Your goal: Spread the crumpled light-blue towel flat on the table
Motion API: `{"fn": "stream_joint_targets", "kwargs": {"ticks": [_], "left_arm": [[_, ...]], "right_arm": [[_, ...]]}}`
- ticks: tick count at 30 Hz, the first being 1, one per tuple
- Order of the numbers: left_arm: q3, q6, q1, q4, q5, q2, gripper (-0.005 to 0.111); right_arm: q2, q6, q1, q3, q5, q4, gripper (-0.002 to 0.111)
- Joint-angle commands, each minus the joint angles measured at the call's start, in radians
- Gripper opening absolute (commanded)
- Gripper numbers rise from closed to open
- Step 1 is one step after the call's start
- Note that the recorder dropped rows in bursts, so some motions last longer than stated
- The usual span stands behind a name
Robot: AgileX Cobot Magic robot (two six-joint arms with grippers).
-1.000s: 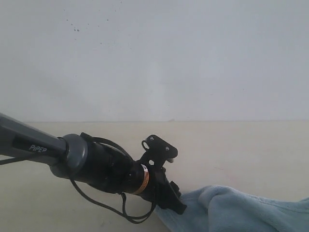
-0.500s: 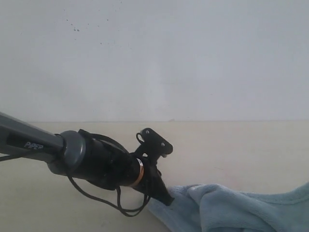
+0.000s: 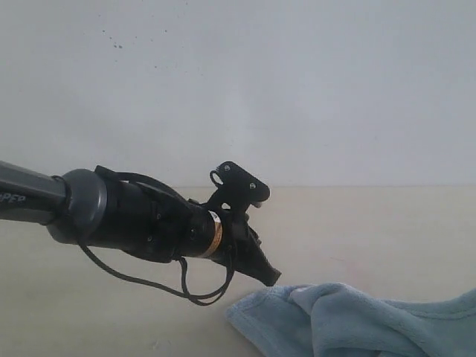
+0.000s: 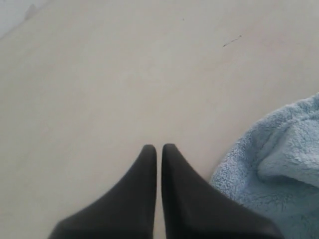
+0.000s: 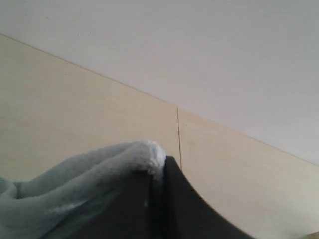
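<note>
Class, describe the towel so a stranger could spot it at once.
Find the wide cream table below the white wall. In the exterior view's lower right lies the towel, bunched in folds. It alone is fluffy and pale blue; the left gripper beside it is black.

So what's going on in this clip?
A crumpled light-blue towel lies bunched on a beige table. The right gripper is shut on a fold of the towel. The left gripper is shut with nothing between its jaws, just beside the towel's edge. The towel is not yet flat.
</note>
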Motion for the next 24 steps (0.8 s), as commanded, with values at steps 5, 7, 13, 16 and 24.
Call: {"fn": "stream_joint_targets", "kwargs": {"ticks": [5, 7, 13, 16, 24], "left_arm": [[0.003, 0.015, 0.033, -0.022, 0.079, -0.098, 0.004], [0.003, 0.015, 0.093, -0.087, 0.061, -0.167, 0.004], [0.071, -0.189, 0.290, -0.178, -0.320, -0.190, 0.004], [0.071, -0.430, 0.355, 0.074, -0.560, -0.092, 0.004], [0.071, -0.514, 0.357, 0.231, -0.579, -0.011, 0.061]], "right_arm": [[-0.001, -0.017, 0.003, 0.000, -0.012, 0.032, 0.000], [-0.001, -0.030, 0.003, 0.000, -0.012, 0.040, 0.000], [-0.001, -0.029, 0.003, 0.000, -0.012, 0.064, 0.000], [-0.001, -0.036, 0.003, 0.000, -0.015, 0.110, 0.000], [-0.001, -0.048, 0.003, 0.000, -0.022, 0.124, 0.000]]}}
